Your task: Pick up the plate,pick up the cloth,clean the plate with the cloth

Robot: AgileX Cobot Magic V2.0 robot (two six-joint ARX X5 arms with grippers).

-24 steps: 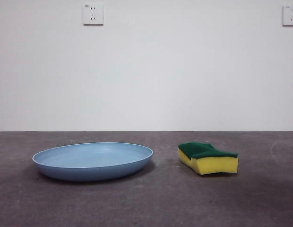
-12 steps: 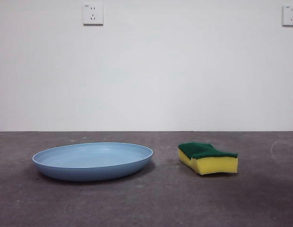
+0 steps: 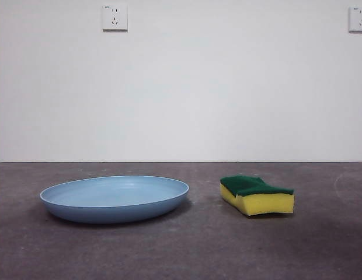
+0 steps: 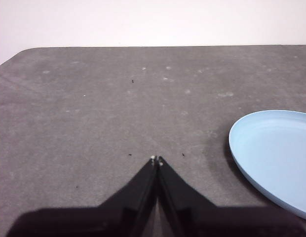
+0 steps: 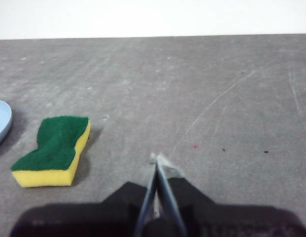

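The light-blue plate (image 3: pixel 115 198) lies flat on the dark grey table, left of centre in the front view. It also shows in the left wrist view (image 4: pixel 275 156). The cloth, a yellow sponge with a green scouring top (image 3: pixel 257 195), lies to the plate's right, green side up, and shows in the right wrist view (image 5: pixel 54 150). My left gripper (image 4: pixel 156 160) is shut and empty, above the table, apart from the plate. My right gripper (image 5: pixel 157 159) is shut and empty, above the table, apart from the sponge. Neither gripper shows in the front view.
A white wall stands behind the table with two wall sockets (image 3: pixel 114 17) high up. The table's rounded corner (image 4: pixel 17 53) shows in the left wrist view. A sliver of the plate's rim (image 5: pixel 1 123) shows beside the sponge in the right wrist view.
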